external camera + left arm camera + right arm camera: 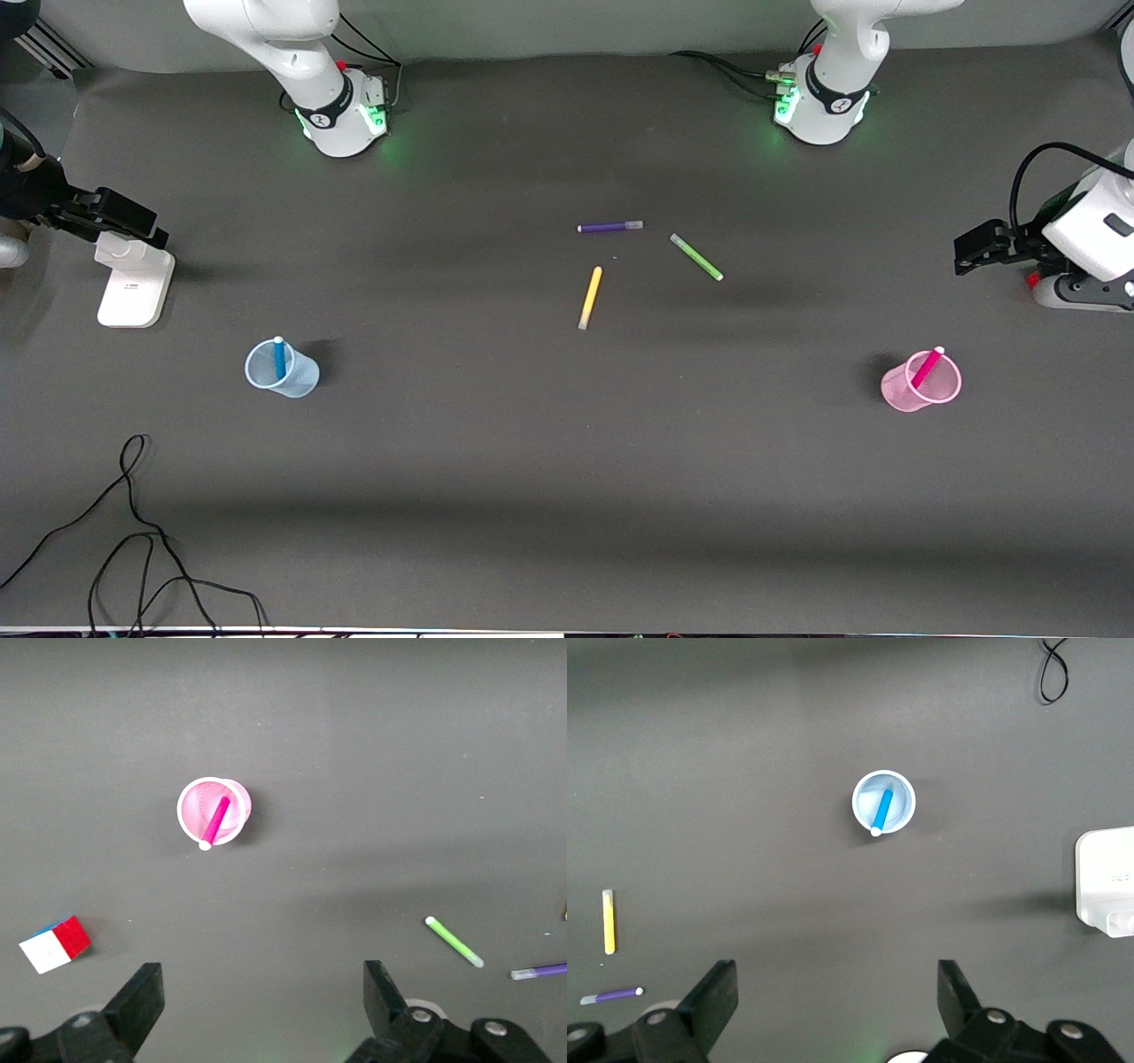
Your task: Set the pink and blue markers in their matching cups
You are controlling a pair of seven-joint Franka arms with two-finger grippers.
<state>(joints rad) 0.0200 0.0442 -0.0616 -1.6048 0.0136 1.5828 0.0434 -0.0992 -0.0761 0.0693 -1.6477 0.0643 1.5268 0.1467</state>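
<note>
Pink marker (927, 367) leans in pink cup (913, 392) (blue marker (280, 359) likewise, blue cup (288, 379)).

Even overhead light, soft shadows on dark table (567, 496); green base glow; focus sharp.

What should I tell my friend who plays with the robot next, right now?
Left gripper: open, empty, waiting up high at its end of the table.
Right gripper: open, empty, up high at its own end.
Pink marker stands in the pink cup.
Blue marker stands in the blue cup.
Purple marker, green marker and yellow marker lie loose mid-table; not part of the job.
Done: both markers sorted. Left: nothing.
</note>
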